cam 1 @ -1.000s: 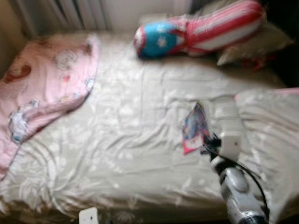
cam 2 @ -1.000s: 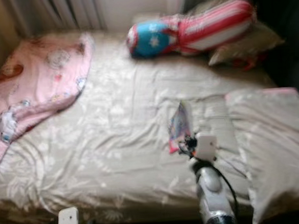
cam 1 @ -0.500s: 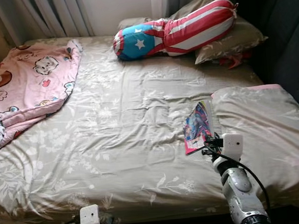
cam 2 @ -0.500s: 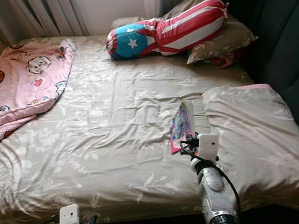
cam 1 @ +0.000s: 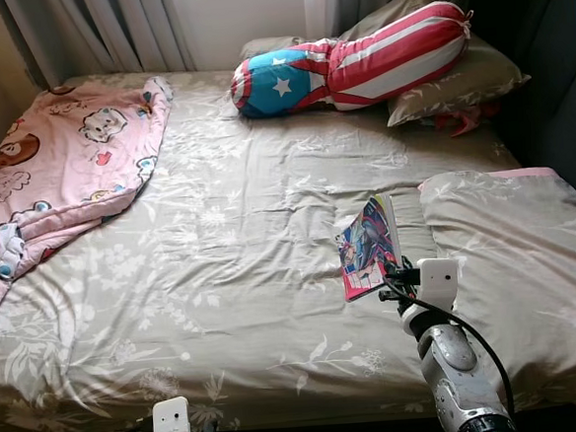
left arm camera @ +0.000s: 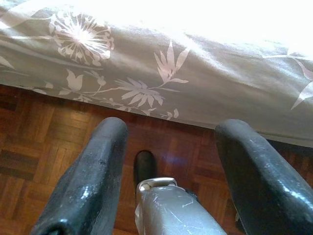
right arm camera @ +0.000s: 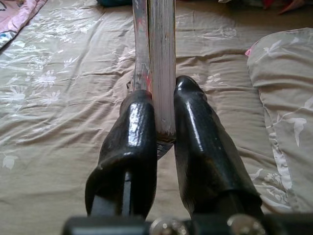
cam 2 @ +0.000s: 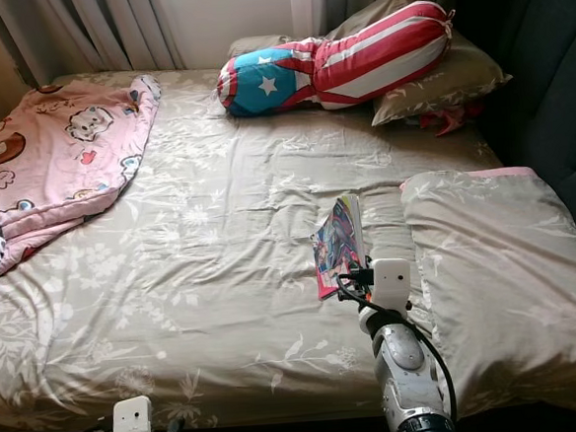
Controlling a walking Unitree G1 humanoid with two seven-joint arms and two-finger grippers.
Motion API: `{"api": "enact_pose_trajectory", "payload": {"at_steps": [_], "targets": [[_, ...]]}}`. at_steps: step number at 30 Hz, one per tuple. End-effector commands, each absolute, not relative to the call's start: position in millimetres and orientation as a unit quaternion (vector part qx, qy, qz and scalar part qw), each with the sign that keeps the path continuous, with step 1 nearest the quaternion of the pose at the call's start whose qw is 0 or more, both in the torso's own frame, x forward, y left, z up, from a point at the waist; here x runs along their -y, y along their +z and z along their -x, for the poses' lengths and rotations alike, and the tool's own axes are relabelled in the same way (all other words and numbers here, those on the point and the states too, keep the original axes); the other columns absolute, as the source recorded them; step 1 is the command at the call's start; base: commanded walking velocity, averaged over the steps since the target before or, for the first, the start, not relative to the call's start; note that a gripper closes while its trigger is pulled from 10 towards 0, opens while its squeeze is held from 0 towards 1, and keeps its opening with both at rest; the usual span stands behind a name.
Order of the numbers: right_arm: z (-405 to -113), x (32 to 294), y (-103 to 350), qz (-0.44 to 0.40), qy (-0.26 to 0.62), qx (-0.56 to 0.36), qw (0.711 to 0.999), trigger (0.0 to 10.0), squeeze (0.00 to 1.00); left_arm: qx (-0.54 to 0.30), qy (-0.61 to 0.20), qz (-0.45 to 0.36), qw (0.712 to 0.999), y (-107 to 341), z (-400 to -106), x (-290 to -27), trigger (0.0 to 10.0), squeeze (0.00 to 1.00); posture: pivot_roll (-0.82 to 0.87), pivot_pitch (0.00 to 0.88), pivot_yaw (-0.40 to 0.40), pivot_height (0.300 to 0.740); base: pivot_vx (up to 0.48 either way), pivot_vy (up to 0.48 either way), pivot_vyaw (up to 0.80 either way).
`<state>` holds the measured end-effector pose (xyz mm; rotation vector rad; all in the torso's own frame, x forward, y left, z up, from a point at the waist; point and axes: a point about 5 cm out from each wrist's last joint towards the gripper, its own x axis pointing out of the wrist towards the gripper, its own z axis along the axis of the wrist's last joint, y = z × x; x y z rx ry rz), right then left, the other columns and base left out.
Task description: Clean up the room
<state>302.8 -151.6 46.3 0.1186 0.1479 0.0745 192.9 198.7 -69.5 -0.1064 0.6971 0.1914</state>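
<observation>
A colourful book point(cam 1: 367, 248) is held up over the bed's grey floral sheet point(cam 1: 222, 260), just left of a grey pillow point(cam 1: 514, 260). My right gripper point(right arm camera: 164, 120) is shut on the book point(right arm camera: 159, 63), its two black fingers point(right arm camera: 134, 132) pinching the lower edge of the pages. The right arm point(cam 1: 452, 363) reaches up from the bed's front edge. My left gripper point(left arm camera: 168, 161) hangs open low beside the bed, above the wooden floor point(left arm camera: 44, 142), with nothing between its fingers.
A pink cartoon blanket point(cam 1: 58, 173) lies crumpled at the bed's left. A red, white and blue star bolster point(cam 1: 357, 68) rests on pillows point(cam 1: 457, 81) at the head, by the curtains point(cam 1: 107, 26). A dark headboard point(cam 1: 556, 88) runs along the right.
The camera has steadied and shifted a little. The book stays clamped in my right gripper and has moved slightly left, away from the pillow. The left arm hangs as before.
</observation>
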Motion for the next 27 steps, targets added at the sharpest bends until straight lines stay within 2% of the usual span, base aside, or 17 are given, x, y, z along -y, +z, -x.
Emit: {"api": "enact_pose_trajectory", "payload": {"at_steps": [1, 4, 17, 27], "targets": [[-305.2, 149.6, 56.1, -0.041, 0.052, -0.045, 0.997, 10.0, 0.00, -0.356, 0.090, 0.041, 0.929, -73.4, -186.6, -199.0, 10.0, 0.00, -0.01, 0.107, -0.016, 0.740, 0.259, 0.000, 0.80], [-305.1, 148.8, 56.0, -0.045, 0.051, -0.045, 0.997, 10.0, 0.00, -0.357, 0.089, 0.039, 0.929, -73.5, -186.4, -199.0, 10.0, 0.00, -0.01, 0.107, -0.016, 0.740, 0.259, 0.000, 0.80], [-304.8, 148.7, 54.0, -0.050, 0.041, -0.051, 0.997, 10.0, 0.00, -0.350, 0.086, 0.040, 0.932, -71.9, -189.6, -196.7, 10.0, 0.00, -0.01, 0.109, -0.015, 0.740, 0.260, 0.000, 0.00], [-303.5, 146.9, 53.2, -0.056, 0.042, -0.052, 0.996, 10.0, 0.00, -0.324, 0.087, 0.050, 0.941, -66.0, -197.9, -196.4, 10.0, 0.00, -0.01, 0.113, -0.012, 0.740, 0.000, 0.000, 0.00]]}}
